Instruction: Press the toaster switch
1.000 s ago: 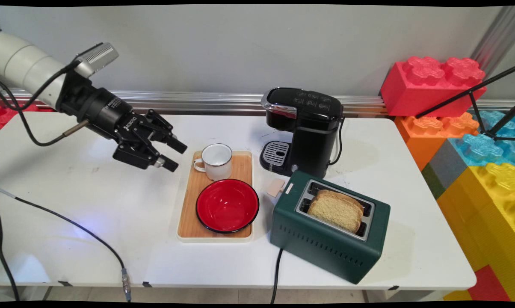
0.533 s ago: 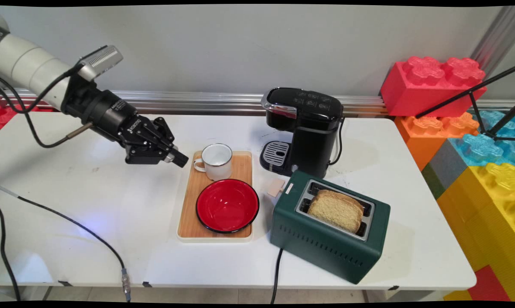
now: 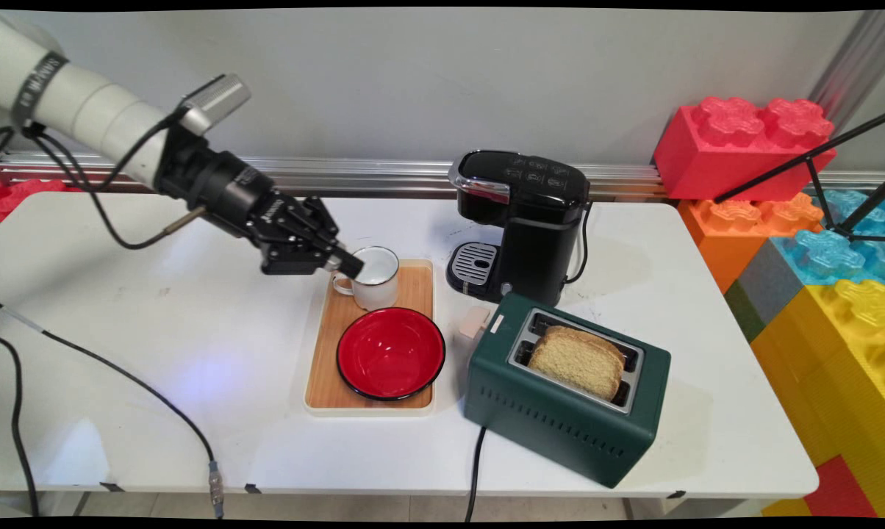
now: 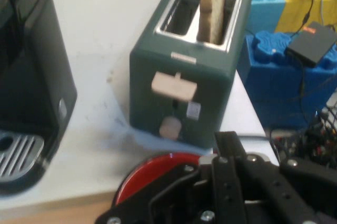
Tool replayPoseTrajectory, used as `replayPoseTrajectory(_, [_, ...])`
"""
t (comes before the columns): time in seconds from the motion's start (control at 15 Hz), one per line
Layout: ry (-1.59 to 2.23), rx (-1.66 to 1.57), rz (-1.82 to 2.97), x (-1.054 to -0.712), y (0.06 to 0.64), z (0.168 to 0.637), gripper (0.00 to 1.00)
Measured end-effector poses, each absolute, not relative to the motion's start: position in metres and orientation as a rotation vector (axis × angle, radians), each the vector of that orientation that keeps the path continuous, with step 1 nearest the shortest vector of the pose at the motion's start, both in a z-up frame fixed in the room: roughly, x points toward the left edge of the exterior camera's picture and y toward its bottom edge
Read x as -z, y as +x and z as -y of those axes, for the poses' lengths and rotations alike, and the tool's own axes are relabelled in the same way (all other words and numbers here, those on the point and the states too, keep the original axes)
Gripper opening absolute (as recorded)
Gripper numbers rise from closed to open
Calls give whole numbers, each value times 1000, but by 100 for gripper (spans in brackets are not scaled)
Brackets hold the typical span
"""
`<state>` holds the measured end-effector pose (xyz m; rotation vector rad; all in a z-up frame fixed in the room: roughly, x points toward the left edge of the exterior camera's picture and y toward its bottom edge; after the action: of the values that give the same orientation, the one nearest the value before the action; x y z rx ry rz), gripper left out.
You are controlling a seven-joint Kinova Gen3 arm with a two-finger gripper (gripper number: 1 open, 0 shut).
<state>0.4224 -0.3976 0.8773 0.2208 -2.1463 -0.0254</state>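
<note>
Gripper: I see my gripper (image 3: 348, 266) with its fingers pressed together, nothing between them, its tip at the near-left rim of the white mug (image 3: 375, 279).
Mug: it stands upright at the far end of the wooden tray (image 3: 325, 367), handle towards the arm; from the main view I cannot tell whether the fingertips touch the rim or hang just above it.
Bowl: the red bowl (image 3: 390, 353) sits on the same tray, just nearer the camera than the mug; in my hand view it shows as a red arc (image 4: 152, 168) behind the linkage.
Toaster: the green toaster (image 3: 566, 389) stands right of the tray with a slice of bread (image 3: 578, 360) upright in one slot; my hand camera faces its lever end (image 4: 181, 97).
Coffee machine: the black coffee machine (image 3: 523, 220) stands behind the toaster, right of the mug, apart from it.
</note>
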Motion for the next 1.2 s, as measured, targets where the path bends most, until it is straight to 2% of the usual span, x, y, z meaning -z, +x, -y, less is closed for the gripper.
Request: replayPoseTrajectory(1.2, [78, -25, 2091, -823, 329, 427, 0])
